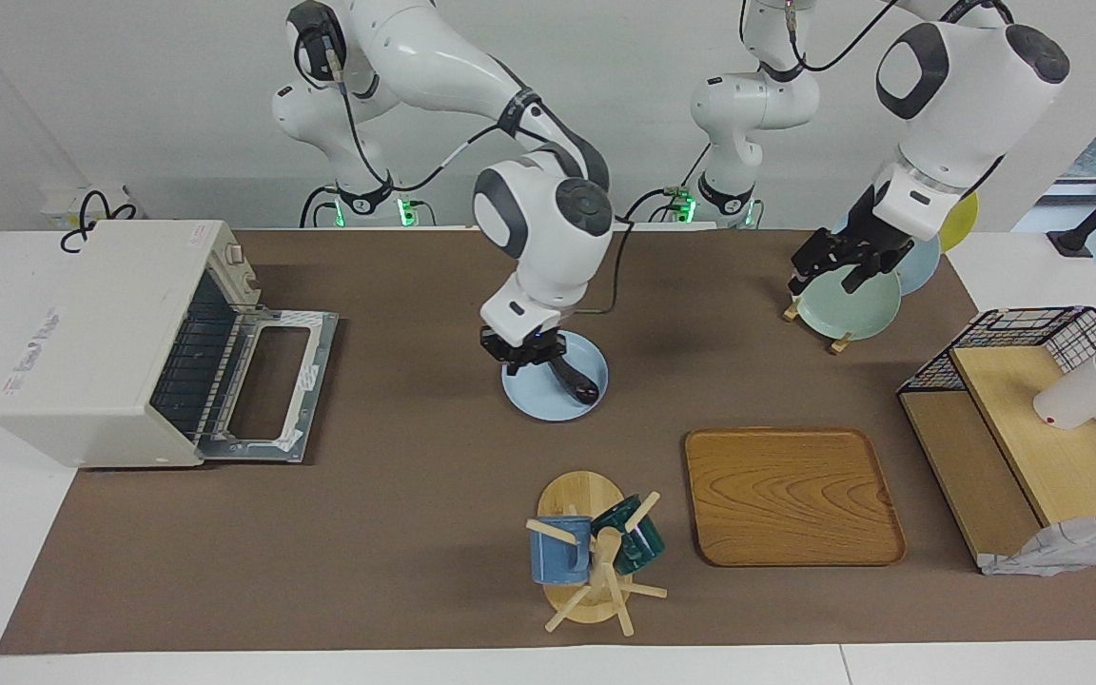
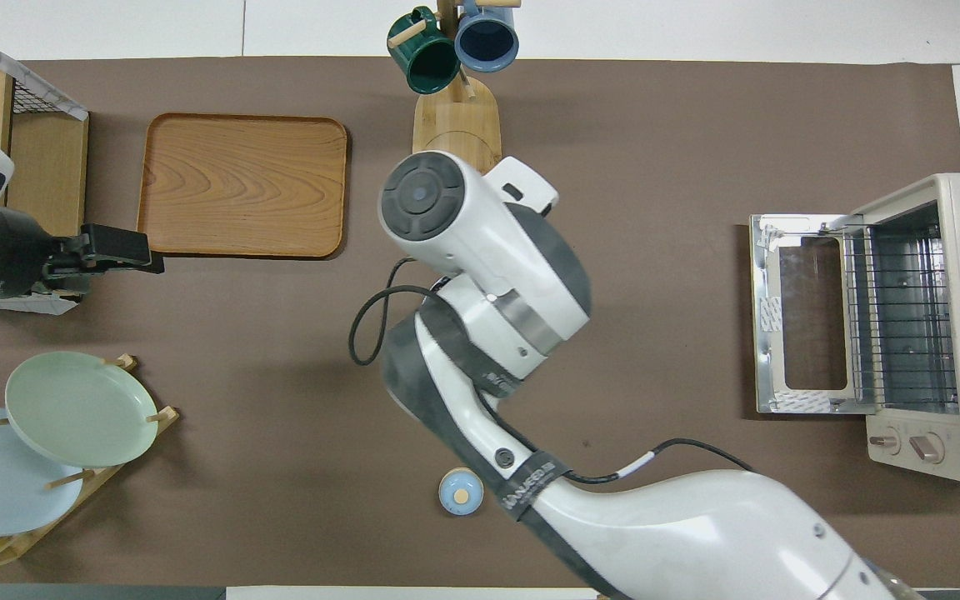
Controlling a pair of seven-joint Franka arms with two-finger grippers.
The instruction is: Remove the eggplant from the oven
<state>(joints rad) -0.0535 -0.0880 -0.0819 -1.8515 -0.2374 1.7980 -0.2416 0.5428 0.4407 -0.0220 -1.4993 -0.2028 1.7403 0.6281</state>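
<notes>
The right gripper is hanging low over a light blue plate near the middle of the table, and its fingers are shut just above one end of the eggplant. The eggplant is lying on this plate, dark and glossy, with one end pointing away from the robots. In the overhead view the right arm is covering both the plate and the eggplant, so they are not showing there.

The oven is standing at the right arm's end of the table. Its door is lying open and flat on the brown mat, and the wire rack inside is bare. The eggplant is well apart from the oven.

The left gripper is waiting in the air to the side of a plate rack with a pale green plate, at the left arm's end of the table. Its fingers are wide open.

A wooden tray is lying farther from the robots than the blue plate, toward the left arm's end. Beside it a mug stand is carrying a blue mug and a dark green mug. A wire shelf with wooden boards is standing at the table's edge on the left arm's end.
</notes>
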